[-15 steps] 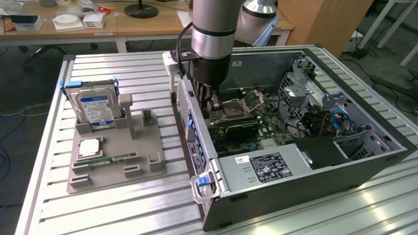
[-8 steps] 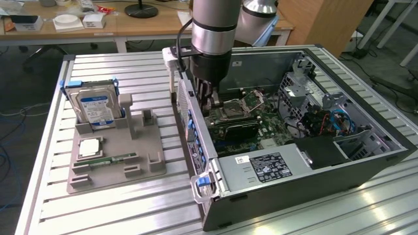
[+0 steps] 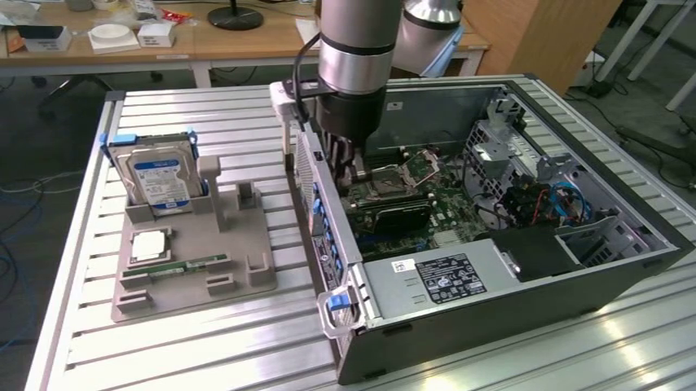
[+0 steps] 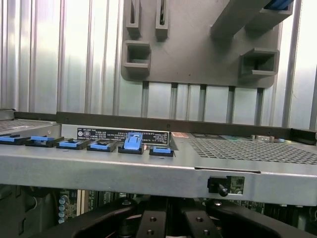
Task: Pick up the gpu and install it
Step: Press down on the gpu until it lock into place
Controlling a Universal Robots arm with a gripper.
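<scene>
**While the arm stands down inside the open case, fingers closed beside the gpu**

Where the arm drops into the computer case [image 3: 522, 301], the gripper [image 3: 354, 183] sits low over the motherboard [image 3: 441, 191], close to the case wall on the exterior view's left. Fingers are closed right up. Can't tell from here whether they pinch anything.

The gpu [image 3: 394, 215] is a black boxy block lying along the board to the right and front of the fingertips on the exterior view, inside the case, near the CPU socket. Whether it is touching the fingers, or seated in a slot, is not clear.

In the wrist view the gripper [image 4: 174, 220] shows as dark finger bodies beneath the grey case panel [image 4: 148, 168], with a row of blue slot latches [image 4: 132, 141] along that panel's edge.

The power supply [image 3: 441, 277], with a label, is at the near end of the case.

Out on the slatted table [image 3: 218, 342], on the exterior view's left, is a grey parts holder [image 3: 244, 244]. A hard drive [image 3: 161, 181] stands upright in it, with a processor chip [image 3: 147, 244] flat in front and a narrow memory stick [image 3: 179, 265] lying beside that. All of these are well apart from the gripper.
</scene>
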